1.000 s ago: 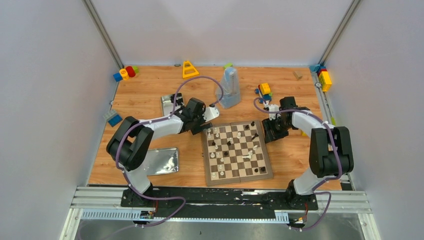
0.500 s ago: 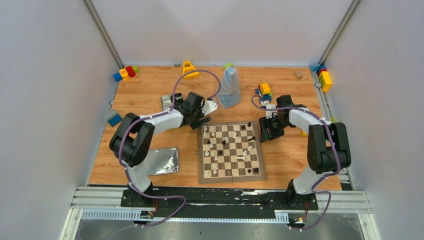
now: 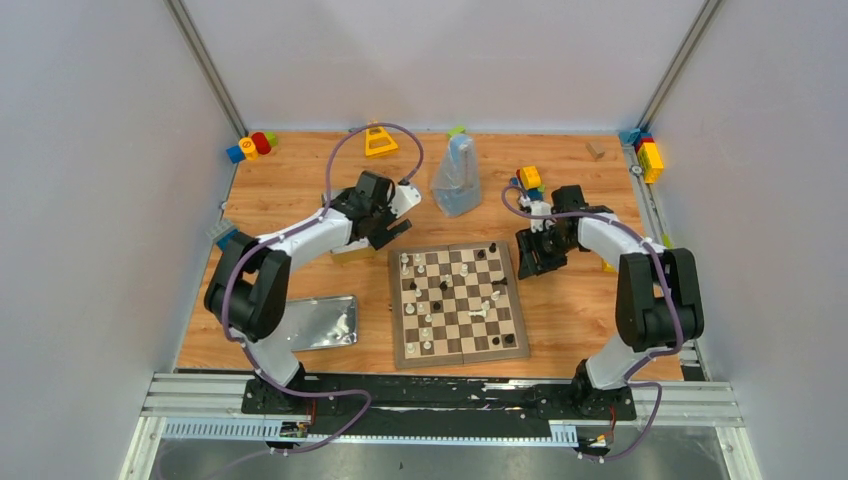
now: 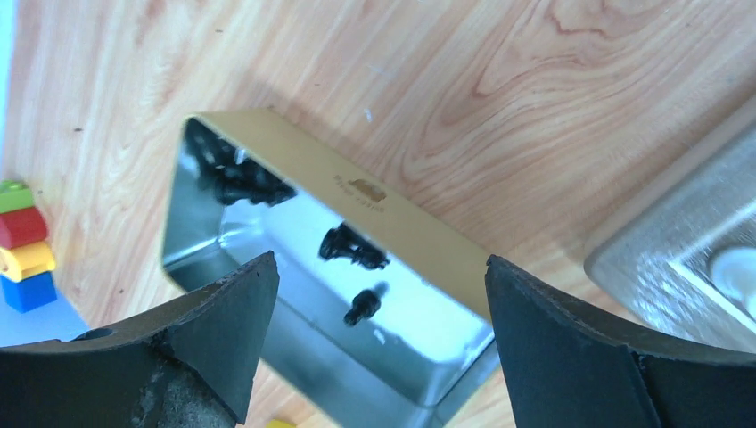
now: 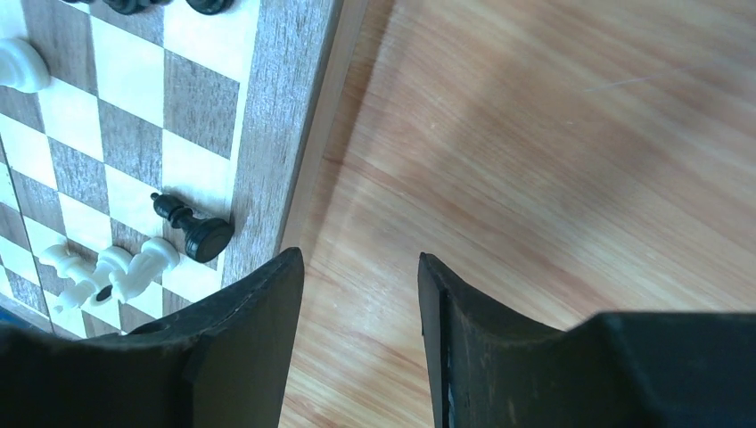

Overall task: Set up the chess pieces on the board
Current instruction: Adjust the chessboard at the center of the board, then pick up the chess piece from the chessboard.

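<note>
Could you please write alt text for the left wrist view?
The left tool, jaws wide open, hangs over an open silver tin holding a few black chess pieces on a wooden table. Stacked toy blocks sit at the left edge.

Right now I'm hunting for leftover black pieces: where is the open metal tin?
In the left wrist view, the tin lies on the wooden table below the open left gripper, beside a corner of the chessboard, black pieces inside.

I get bright, even overhead light, a soft shadow beside the square brown-and-cream wooden chessboard (image 5: 285, 98), and mirror glare inside the rectangular silver metal tin (image 4: 401, 227).
</note>
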`<state>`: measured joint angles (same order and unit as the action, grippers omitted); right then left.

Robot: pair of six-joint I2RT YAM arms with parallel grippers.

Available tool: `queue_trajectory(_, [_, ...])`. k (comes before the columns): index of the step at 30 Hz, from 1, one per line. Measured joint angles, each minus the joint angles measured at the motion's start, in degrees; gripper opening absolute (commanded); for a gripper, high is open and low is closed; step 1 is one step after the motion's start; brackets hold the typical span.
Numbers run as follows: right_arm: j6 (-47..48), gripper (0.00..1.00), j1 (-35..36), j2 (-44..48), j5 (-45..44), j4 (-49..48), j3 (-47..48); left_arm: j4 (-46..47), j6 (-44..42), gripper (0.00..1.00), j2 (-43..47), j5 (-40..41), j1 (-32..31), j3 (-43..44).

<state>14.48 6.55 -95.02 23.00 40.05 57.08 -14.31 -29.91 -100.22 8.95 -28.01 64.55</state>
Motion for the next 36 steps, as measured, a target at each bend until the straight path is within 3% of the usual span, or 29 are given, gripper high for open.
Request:
queue_trajectory(13, [4.2, 0.51, 0.44, 13.11, -0.31, 1.07, 6.49, -10.86, 2.69, 0.95, 26.1, -10.47, 0.37, -6.64])
queue_trajectory(22, [5.31, 0.5, 12.85, 9.66, 2.21, 1.2, 11.65, -16.44, 4.17, 0.96, 28.17, -10.62, 1.73, -11.04])
queue_trajectory(31, [7.72, 0.48, 20.74, 10.67, -0.96, 2.16, 5.14, -18.12, 5.6, 0.96, 29.33, -10.6, 4.48, -11.3])
queue_trajectory(36, [8.81, 0.47, 21.14, 13.16, -2.75, 3.02, 1.99, -18.4, 5.64, 0.96, 29.97, -11.41, 4.48, -12.02])
